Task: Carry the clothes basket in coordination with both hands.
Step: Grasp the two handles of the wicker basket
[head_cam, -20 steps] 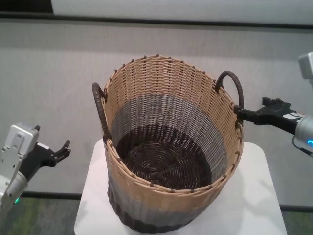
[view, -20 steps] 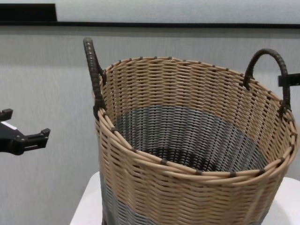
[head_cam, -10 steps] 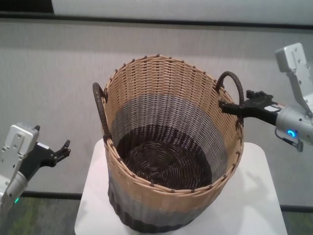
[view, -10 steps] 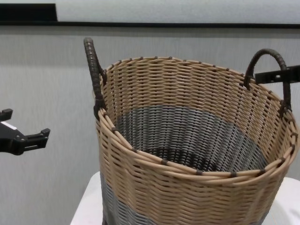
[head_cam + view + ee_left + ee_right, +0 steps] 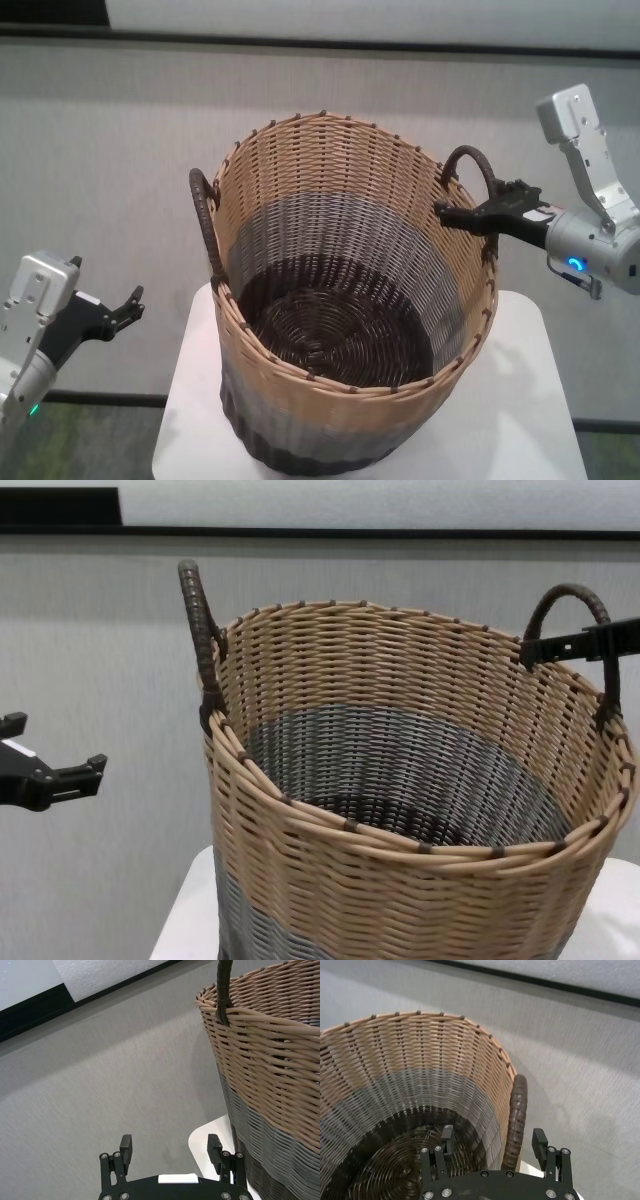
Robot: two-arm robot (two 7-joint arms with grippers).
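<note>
The clothes basket (image 5: 340, 250), round wicker with a tan top band, grey middle and dark base, stands on a white stand (image 5: 525, 400). Its two dark loop handles rise at the left (image 5: 203, 215) and right (image 5: 482, 168) of the rim. My right gripper (image 5: 447, 212) is open at the right handle (image 5: 516, 1110), one finger inside the rim and one outside, apart from the handle. My left gripper (image 5: 131, 304) hangs open and empty well left of the basket (image 5: 270, 1060), lower than the left handle (image 5: 200, 630).
A grey wall with a black strip (image 5: 320, 40) stands behind the basket. The white stand's near corner (image 5: 207, 1135) lies just ahead of the left gripper (image 5: 170, 1142). Open space lies on both sides of the stand.
My right gripper has moved left, staying level, from outside the right handle to straddling it over the rim. The left arm and the basket have not moved.
</note>
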